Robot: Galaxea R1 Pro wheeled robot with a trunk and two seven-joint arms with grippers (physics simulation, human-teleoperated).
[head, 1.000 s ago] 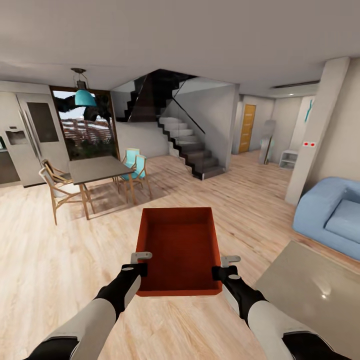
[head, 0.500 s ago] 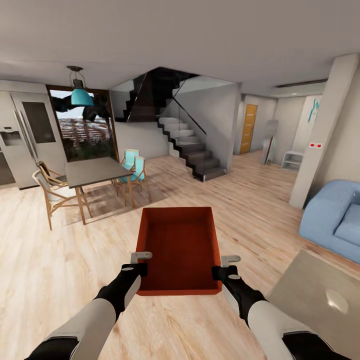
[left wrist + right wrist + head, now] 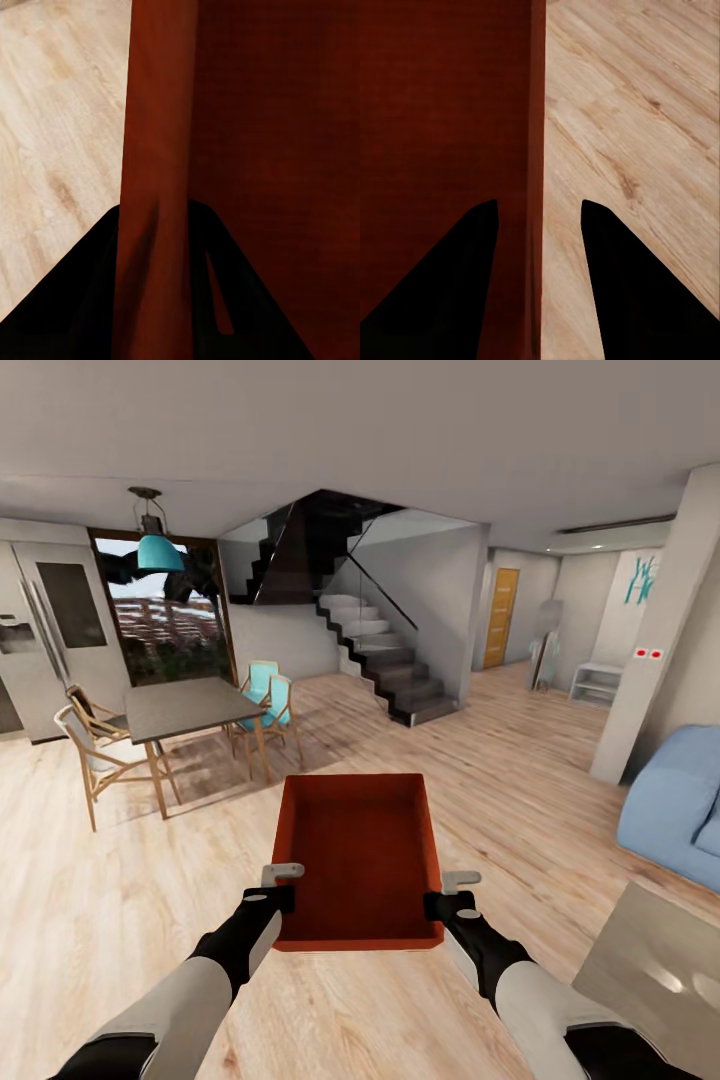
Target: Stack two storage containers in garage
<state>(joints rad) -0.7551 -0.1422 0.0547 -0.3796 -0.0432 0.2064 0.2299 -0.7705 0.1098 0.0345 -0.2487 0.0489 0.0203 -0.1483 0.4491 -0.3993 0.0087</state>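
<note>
Orange-red bin is sitting in mid-air in front of the robot, over the plank floor of the living room, open side up and level. Left gripper is gripping the bin's left wall near its near corner; in the left wrist view the wall is running between the two dark fingers, which are pressing against it on both sides. Right gripper is standing open around the right wall at the matching spot; in the right wrist view the wall edge is passing between the fingers, with a gap showing on the outer side. Dining table with chairs is standing ahead to the left, a staircase beyond it, a blue sofa at the right edge.
</note>
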